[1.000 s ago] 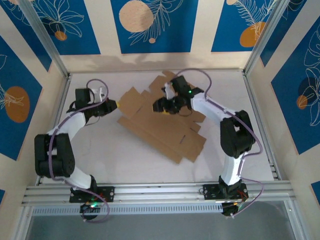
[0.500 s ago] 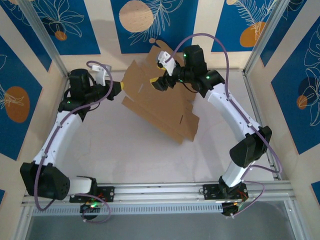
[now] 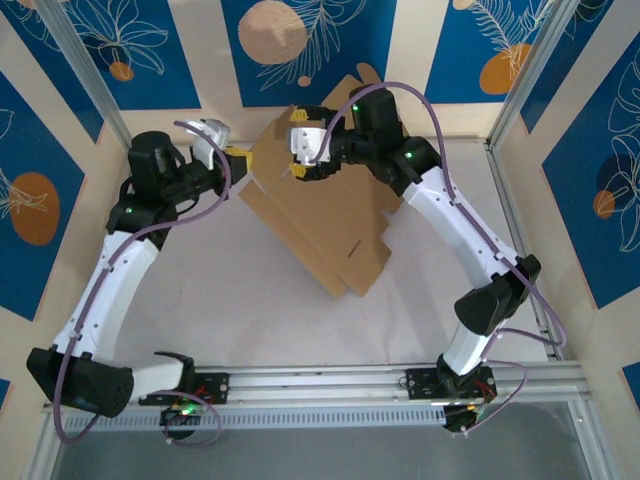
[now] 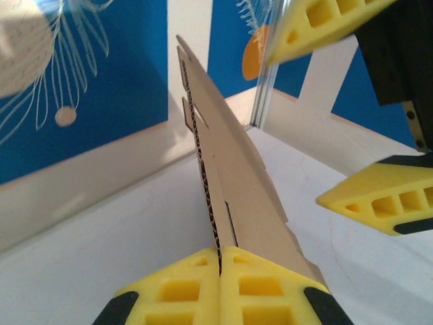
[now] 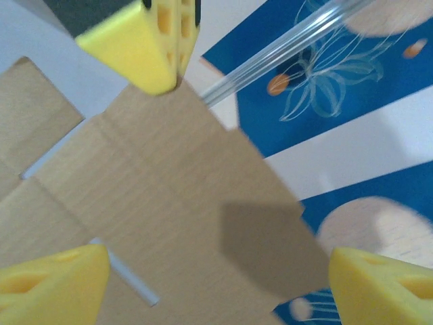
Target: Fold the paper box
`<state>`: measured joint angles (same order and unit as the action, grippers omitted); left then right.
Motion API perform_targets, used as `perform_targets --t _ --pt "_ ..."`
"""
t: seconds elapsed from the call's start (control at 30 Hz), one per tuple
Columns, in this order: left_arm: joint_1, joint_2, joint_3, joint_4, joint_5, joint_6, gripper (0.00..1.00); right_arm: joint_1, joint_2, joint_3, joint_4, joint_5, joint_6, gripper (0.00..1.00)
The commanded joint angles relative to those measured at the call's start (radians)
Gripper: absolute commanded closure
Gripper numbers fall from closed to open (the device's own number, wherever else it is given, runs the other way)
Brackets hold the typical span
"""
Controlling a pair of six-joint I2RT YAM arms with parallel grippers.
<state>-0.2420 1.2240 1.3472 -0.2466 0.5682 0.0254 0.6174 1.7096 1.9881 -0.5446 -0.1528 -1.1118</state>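
Flat brown cardboard paper box held tilted above the white table.
The left gripper is clamped tight on its edge; the right gripper hangs spread wide over its face, gripping nothing; the box's low corner seems to rest on the table.

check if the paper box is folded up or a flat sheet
Flat sheet: the paper box tilts up, pinched edge-on in the left gripper.

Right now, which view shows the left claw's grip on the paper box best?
Left wrist: the left claw is shut on the paper box edge, close up. Top external shows it small at the sheet's left edge; right wrist shows it from across the sheet, blurred.
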Motion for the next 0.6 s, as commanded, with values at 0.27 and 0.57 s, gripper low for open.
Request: perform_targets --t 0.27,0.57 --pt "-0.152 -0.015 0.157 -0.057 -0.041 0.319 1.00 0.076 0.001 -0.003 0.137 0.268 -0.453 0.16" --pt "-0.235 -0.023 0.161 -0.104 -0.132 0.469 1.00 0.093 -0.079 -0.026 0.168 0.300 -0.549 0.30"
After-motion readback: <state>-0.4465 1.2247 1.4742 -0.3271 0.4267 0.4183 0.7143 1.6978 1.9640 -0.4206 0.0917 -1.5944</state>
